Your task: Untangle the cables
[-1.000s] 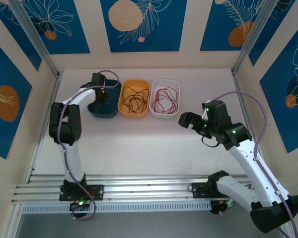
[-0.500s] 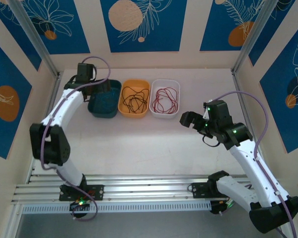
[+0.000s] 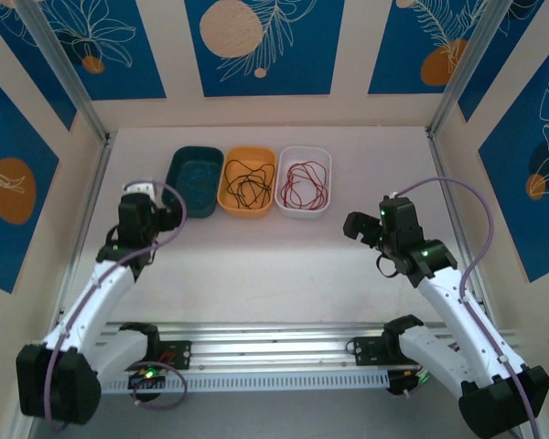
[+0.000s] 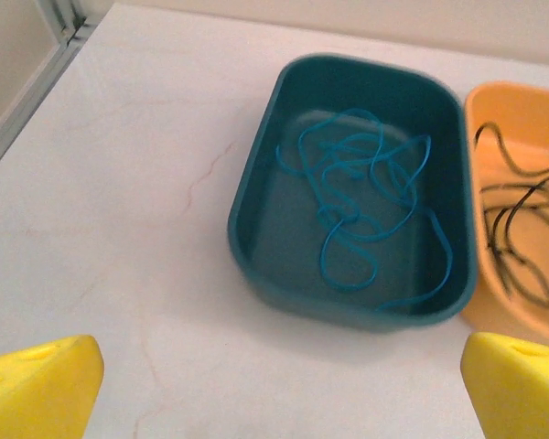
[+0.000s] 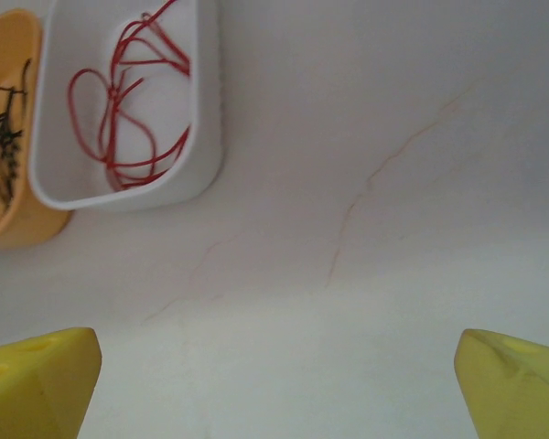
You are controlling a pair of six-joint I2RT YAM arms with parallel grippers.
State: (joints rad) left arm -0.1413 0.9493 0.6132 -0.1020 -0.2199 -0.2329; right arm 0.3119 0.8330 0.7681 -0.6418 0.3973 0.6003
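Three cables lie apart, each in its own bin. The blue cable [image 4: 366, 206] is loosely coiled in the teal bin [image 4: 256, 265]. In the orange bin [image 3: 231, 203] rests the black cable [image 3: 247, 183], and in the white bin [image 3: 293, 212] the red cable [image 3: 305, 183]. My left gripper [image 3: 165, 216] hovers open over bare table just in front of the teal bin [image 3: 179, 178], its yellow fingertips [image 4: 37, 389] wide apart with nothing between them. My right gripper [image 3: 359, 227] is open too, above the table to the right of the white bin [image 5: 212, 137], which holds the red cable [image 5: 128, 119].
The three bins stand in a row at the back of the pale table [image 3: 274, 265]. Metal frame posts [image 3: 82, 101] and side walls close in both sides. An aluminium rail [image 3: 274, 340] with the arm bases runs along the near edge.
My left arm has pulled back out of the teal bin toward the near left, its gripper opened and the blue cable stays in the bin. The right gripper drifted slightly right.
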